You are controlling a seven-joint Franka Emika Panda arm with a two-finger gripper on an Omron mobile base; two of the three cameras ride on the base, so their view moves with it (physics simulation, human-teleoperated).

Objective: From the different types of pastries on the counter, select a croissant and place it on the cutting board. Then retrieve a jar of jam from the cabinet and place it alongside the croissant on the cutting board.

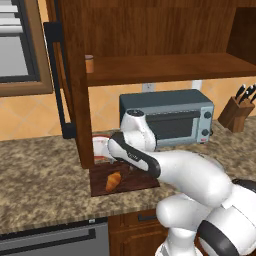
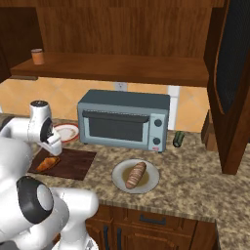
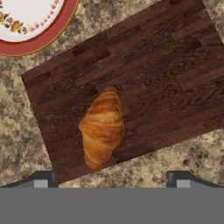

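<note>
The golden-orange croissant [image 1: 113, 181] [image 2: 47, 164] [image 3: 102, 127] lies on the dark brown cutting board [image 1: 135, 181] [image 2: 73, 163] [image 3: 166, 74], near its left end. My gripper [image 3: 111, 180] [image 2: 52, 146] hangs open just above the board, apart from the croissant, with nothing between its widely spread fingertips. The small orange-brown jar of jam [image 1: 89, 63] [image 2: 37, 56] stands at the left end of the cabinet shelf [image 1: 165, 67] [image 2: 122, 68]. The striped brown sausage-shaped pastry [image 2: 135, 175] rests on a beige plate [image 2: 120, 184] on the granite counter [image 1: 40, 175] [image 2: 195, 185].
A red-rimmed floral plate [image 3: 26, 26] [image 2: 66, 132] [image 1: 100, 145] sits just behind the board. A grey toaster oven [image 1: 167, 117] [image 2: 124, 119] stands at the back, a knife block [image 1: 237, 112] far right. A dark green vegetable [image 2: 178, 138] lies beside the oven. The cabinet's side panel [image 1: 75, 100] drops close to the board.
</note>
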